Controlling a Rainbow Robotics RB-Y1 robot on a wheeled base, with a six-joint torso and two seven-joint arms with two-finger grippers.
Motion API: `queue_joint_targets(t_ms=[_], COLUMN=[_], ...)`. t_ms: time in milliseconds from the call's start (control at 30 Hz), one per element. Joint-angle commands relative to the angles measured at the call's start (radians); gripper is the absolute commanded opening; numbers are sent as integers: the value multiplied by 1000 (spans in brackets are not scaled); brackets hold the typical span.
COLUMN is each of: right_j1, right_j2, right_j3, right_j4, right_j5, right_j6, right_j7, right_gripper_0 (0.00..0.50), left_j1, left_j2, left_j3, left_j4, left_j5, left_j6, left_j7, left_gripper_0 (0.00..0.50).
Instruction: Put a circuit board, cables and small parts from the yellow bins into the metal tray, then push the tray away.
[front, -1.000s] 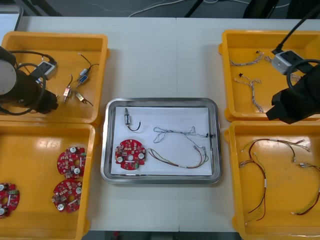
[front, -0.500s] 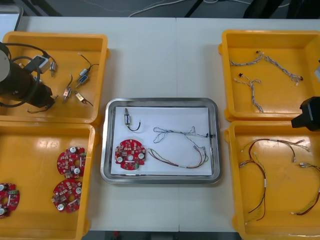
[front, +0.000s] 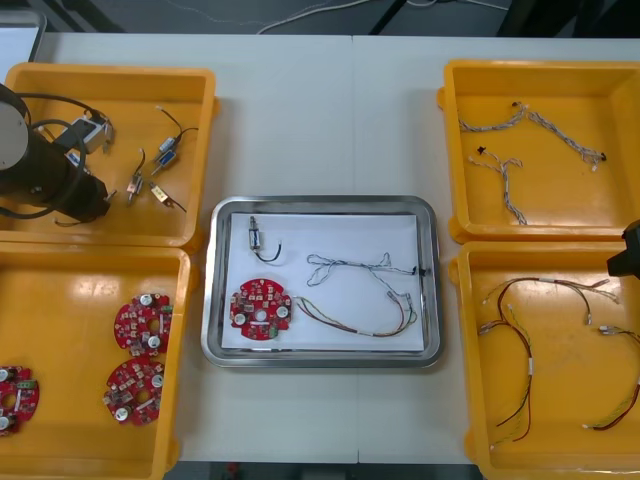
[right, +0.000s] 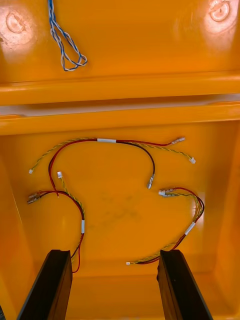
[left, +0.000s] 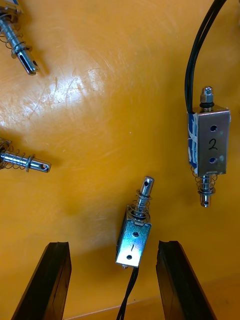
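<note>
A small metal part (left: 134, 235) marked 1 is lying in the far left yellow bin (front: 120, 110) between the parted jaws of the left gripper (left: 114, 245), which is seemingly lining up a pick that calls for closing, while the right gripper (right: 114, 252), jaws also apart, is hovering over the near right bin (front: 560, 380).

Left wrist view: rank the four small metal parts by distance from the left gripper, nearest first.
1. Part marked 1, between the left gripper's open fingers.
2. Part marked 2 and the nearer unmarked part, beyond opposite fingers: too close to call.
3. Other unmarked part, farthest.
</note>
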Motion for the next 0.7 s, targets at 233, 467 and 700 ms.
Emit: queue_joint_targets(t_ms=[233, 467, 700], right_j1=[26, 26, 26], right_j2=[-40, -40, -40], right_j3=[-43, -43, -43], right_j4=[-27, -27, -27], right_j5=[-16, -16, -16], right_j6=[3, 3, 3], right_j7=[-26, -26, -26], right_gripper_0=[500, 500, 500], left_j1=[-44, -60, -59], left_j2=[12, -16, -33], left_j3=[-11, -34, -35], left_j4=[-5, -3, -3], left_j5=[-19, -65, -73], left_j6=[1, 2, 1], left_j7=[-66, -55, -52], left_gripper_0=[500, 500, 500])
